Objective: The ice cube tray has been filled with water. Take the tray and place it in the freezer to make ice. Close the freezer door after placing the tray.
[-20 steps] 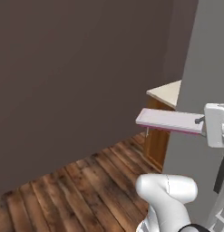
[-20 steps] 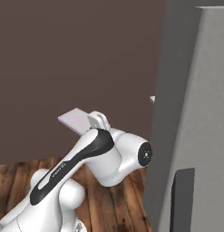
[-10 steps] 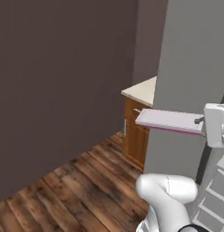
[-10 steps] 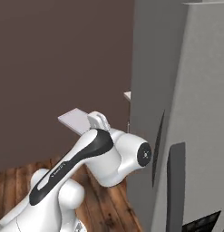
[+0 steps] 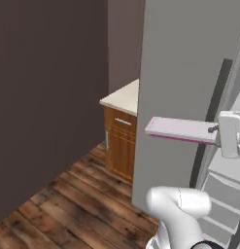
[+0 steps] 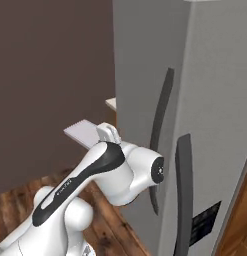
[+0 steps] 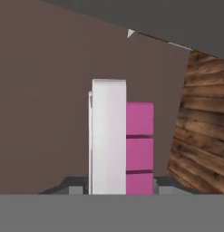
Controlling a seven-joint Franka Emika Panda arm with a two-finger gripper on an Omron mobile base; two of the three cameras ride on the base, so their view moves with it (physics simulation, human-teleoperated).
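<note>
freezer (image 5: 189, 63) fills the right side, grey doors with dark handles (image 6: 160, 135). ice cube tray (image 5: 182, 130) rides level before it, kept flat probably so water stays in. tool (image 5: 216, 129) pinches the tray's near end.

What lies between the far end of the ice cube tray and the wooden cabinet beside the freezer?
Nothing. In the left base view the ice cube tray, held level by the gripper, ends in open air short of the wooden cabinet, before the freezer.

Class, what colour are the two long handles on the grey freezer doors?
Dark, near black, on the handles; clearest in the right base view.
</note>
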